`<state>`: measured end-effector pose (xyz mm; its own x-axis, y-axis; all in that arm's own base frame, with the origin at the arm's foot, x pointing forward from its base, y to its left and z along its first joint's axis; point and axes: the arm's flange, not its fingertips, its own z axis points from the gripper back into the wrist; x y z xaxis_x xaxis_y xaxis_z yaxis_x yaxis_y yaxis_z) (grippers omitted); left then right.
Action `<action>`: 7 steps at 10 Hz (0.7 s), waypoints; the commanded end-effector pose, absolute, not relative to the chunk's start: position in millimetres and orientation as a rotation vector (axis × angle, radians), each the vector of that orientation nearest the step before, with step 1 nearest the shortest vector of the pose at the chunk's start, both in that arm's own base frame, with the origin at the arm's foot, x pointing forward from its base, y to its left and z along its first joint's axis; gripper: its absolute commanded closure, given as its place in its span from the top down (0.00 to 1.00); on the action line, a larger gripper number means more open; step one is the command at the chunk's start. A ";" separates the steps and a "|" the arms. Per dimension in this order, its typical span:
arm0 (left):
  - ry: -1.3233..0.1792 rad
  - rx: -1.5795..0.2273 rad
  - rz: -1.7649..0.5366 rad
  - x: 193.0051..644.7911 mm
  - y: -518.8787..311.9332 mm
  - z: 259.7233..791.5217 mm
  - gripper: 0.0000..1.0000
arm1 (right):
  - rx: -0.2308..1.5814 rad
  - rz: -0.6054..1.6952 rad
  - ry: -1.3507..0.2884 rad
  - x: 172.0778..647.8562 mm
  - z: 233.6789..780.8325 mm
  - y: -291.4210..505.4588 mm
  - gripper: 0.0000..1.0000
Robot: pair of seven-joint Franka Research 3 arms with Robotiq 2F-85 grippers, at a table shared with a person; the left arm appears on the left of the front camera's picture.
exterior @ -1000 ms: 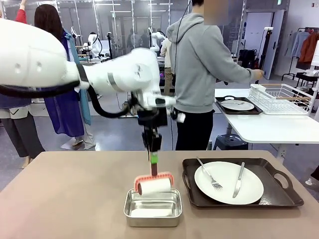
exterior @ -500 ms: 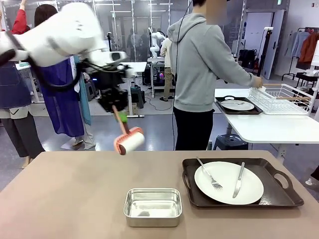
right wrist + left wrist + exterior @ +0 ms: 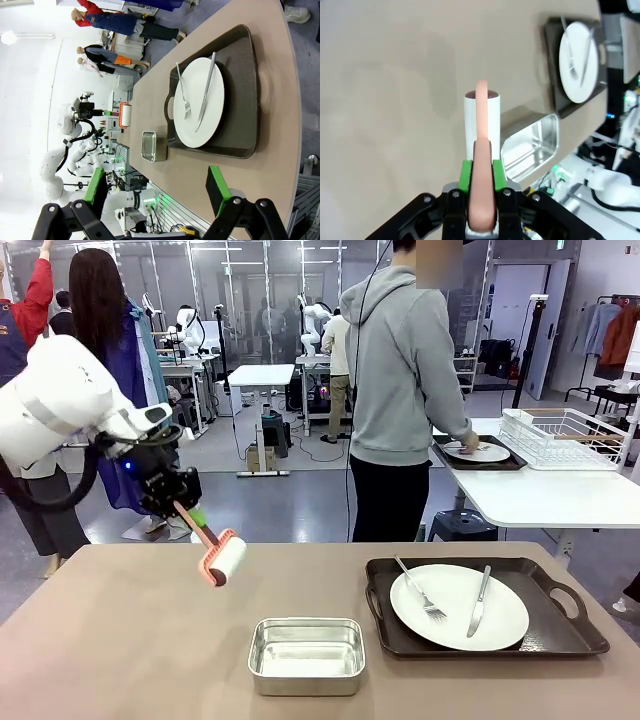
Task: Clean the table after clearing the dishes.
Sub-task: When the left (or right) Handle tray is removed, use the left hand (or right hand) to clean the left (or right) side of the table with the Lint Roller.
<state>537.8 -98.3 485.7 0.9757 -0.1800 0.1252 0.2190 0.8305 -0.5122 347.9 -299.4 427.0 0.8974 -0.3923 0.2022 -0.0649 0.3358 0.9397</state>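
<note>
Front view: bright, even overhead light; soft shadow under tray (image 3: 560, 625) toward 6 o'clock; sheen inside steel pan (image 3: 306, 655). My left wrist view: roller handle (image 3: 482, 200) blurry at 6 o'clock, table (image 3: 385, 100) washed flat. My right wrist view: blown-out white from 9 to 11 o'clock; table edge bows, fisheye.
</note>
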 end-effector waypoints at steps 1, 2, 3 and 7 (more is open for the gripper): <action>-0.066 -0.497 -0.147 549.2 -95.7 514.6 0.11 | 1.228 -0.207 -0.446 345.7 428.2 -298.1 1.00; -0.066 -0.497 -0.147 549.2 -95.7 514.6 0.11 | 1.228 -0.207 -0.446 345.7 428.2 -298.1 1.00; -0.066 -0.497 -0.147 549.2 -95.7 514.6 0.11 | 1.228 -0.207 -0.446 345.7 428.2 -298.1 1.00; -0.091 -0.537 -0.089 555.4 -99.8 463.0 0.20 | 1.228 -0.207 -0.446 345.7 428.2 -298.1 1.00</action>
